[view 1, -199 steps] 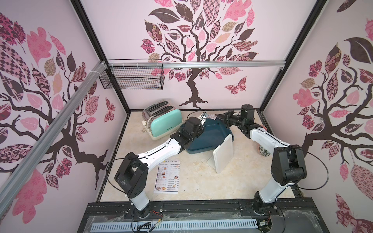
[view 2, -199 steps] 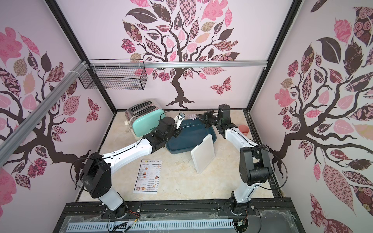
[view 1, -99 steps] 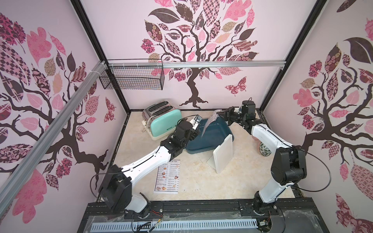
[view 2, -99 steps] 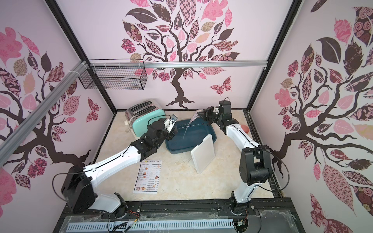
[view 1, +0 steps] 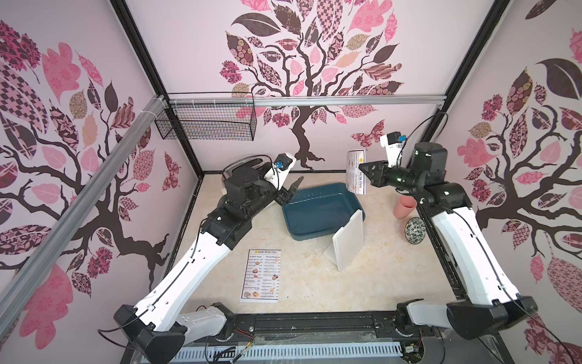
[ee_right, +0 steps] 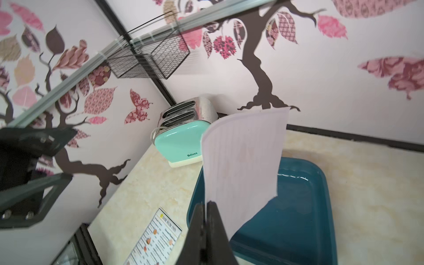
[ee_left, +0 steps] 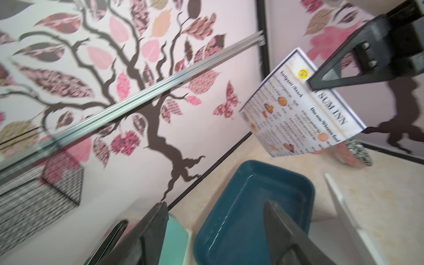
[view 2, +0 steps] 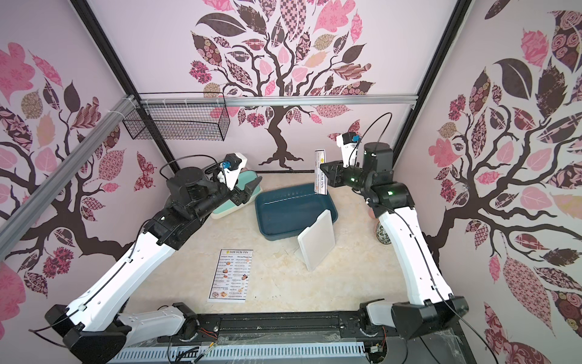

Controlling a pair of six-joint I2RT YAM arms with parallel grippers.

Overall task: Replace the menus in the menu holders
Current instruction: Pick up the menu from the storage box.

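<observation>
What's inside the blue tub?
Nothing visible: the blue tub shows a bare floor. The menu holder covers its near right corner in both top views, so that part is unconfirmed.

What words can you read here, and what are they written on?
"DIM SUM INN": heading of the flat menu.
"SUM INN": the held menu; the right gripper covers the rest.
"Belinee": the toaster.
Small menu print: too small or blurred to read.
</observation>
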